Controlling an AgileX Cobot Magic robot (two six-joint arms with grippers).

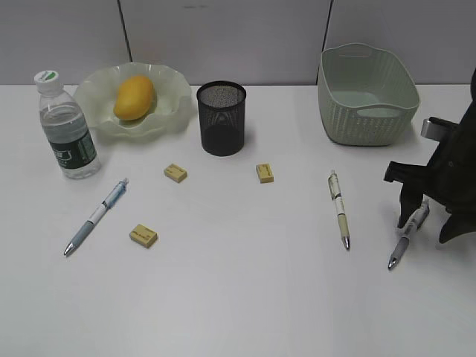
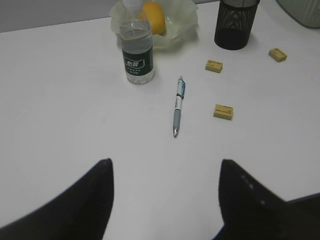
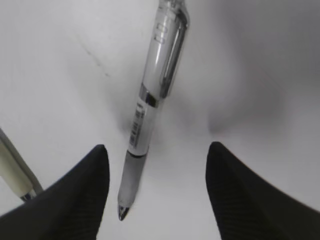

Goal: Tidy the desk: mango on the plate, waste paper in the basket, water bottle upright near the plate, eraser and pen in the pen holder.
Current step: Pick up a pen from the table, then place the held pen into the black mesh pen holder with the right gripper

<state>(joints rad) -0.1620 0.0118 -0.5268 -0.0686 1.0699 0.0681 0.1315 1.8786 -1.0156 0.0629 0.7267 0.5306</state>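
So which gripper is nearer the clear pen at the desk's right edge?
Right. The right gripper is open and straddles the clear pen. The left gripper is far off, over bare desk near the blue pen.

Clear pen [image 3: 150, 107] lying on white desk [image 3: 60, 75] between spread fingers [image 3: 80, 200] of right gripper [image 3: 156, 192]; cream pen [image 3: 17, 172] at left edge.

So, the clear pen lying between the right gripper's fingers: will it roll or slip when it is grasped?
The clear pen looks round and smooth, so it could slip. Its clip probably limits rolling on the desk. It seems rigid and light; the open right gripper straddles it, so closing should centre it.
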